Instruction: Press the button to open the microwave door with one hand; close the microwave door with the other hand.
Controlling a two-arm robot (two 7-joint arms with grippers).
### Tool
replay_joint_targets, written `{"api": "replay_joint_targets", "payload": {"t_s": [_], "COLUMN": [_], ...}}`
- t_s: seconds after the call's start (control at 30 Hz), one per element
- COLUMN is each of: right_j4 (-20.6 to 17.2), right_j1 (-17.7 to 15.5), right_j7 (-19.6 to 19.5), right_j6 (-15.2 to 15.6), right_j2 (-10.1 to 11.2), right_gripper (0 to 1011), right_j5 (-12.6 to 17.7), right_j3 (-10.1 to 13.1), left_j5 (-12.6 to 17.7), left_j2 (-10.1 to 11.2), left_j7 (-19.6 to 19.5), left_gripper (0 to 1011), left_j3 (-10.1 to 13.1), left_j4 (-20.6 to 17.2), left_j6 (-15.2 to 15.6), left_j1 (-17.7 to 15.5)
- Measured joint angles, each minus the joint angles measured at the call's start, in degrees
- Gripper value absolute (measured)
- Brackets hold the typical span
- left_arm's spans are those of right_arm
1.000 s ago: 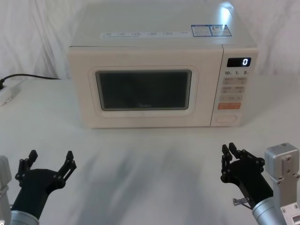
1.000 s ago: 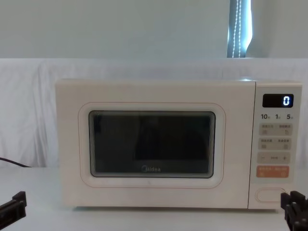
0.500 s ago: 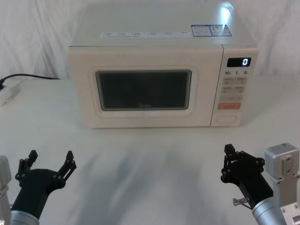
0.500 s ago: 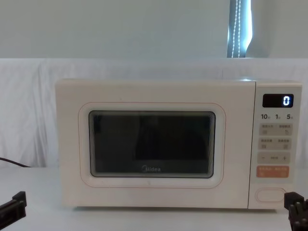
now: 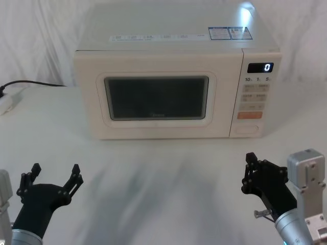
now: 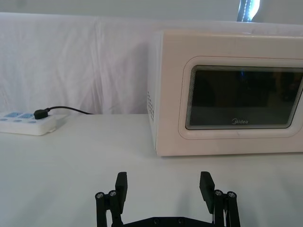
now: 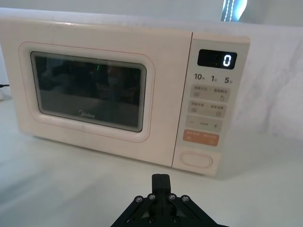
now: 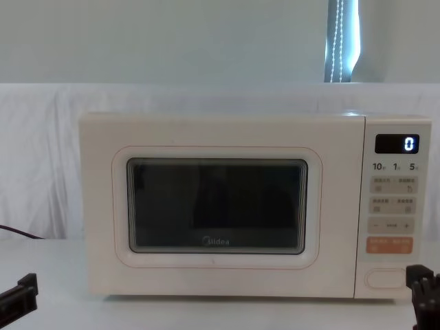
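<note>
The cream-white microwave (image 5: 173,46) stands at the back of the table, its display reading "0". The microwave door (image 5: 158,99) with its dark window is closed flush, and it shows again in the chest view (image 8: 216,206). The wide pill-shaped button (image 5: 247,129) sits at the bottom of the control panel, below the orange key (image 7: 201,138). My right gripper (image 5: 250,159) is shut and empty near the table's front right, well short of the button (image 7: 196,159). My left gripper (image 5: 55,171) hangs open and empty at the front left, with the door (image 6: 241,99) far ahead of it.
A white power strip (image 6: 26,124) with a black plug and cable lies on the table left of the microwave, near the left edge (image 5: 7,102). White cloth covers the table and hangs behind. Open table surface lies between the grippers and the oven.
My right gripper's fingers have come together from a slight gap and shifted a little higher. The left gripper and the microwave have not moved.
</note>
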Motion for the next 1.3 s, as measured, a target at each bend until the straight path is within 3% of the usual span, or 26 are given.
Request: {"api": "replay_joint_targets", "payload": {"t_s": [0.43, 0.73, 1.3], "right_j4": [2.4, 7.7, 17.8], "right_j1": [5.2, 10.4, 17.8], "right_j7": [1.6, 2.1, 2.3], "right_j6": [4.1, 5.9, 9.9], "right_j2": [-2.0, -4.0, -8.7], "right_gripper": [0, 0, 0], "right_j5": [-3.5, -6.1, -6.2], "right_j3": [0.9, 1.7, 5.6], "left_j5": [0.0, 0.0, 0.0], "left_j2": [0.0, 0.0, 0.0], "left_j7": [0.0, 0.0, 0.0], "left_gripper": [1001, 1001, 1001], "left_j3": [0.0, 0.0, 0.0], "left_j4": [0.0, 0.0, 0.0], "left_j6": [0.0, 0.0, 0.0], "left_j1": [0.0, 0.0, 0.0]}}
